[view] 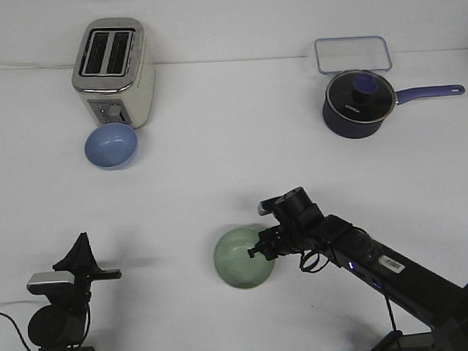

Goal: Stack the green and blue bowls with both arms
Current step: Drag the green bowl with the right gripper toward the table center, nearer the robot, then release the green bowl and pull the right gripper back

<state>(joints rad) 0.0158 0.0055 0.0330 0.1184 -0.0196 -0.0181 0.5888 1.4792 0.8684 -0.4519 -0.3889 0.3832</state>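
The pale green bowl (239, 259) sits on the white table at front centre. My right gripper (258, 250) reaches in from the right and is at the bowl's right rim, with a dark fingertip (253, 253) over the inside edge. The view does not show whether it pinches the rim. The periwinkle blue bowl (111, 145) sits far left, just in front of the toaster, with no gripper near it. My left gripper (82, 240) is at the front left, pointing up. Its fingers come together in one point and it holds nothing.
A cream toaster (113, 72) stands at the back left, right behind the blue bowl. A dark navy saucepan (358, 102) with a glass lid and a long handle stands at the back right. A clear rectangular tray (352, 54) lies behind it.
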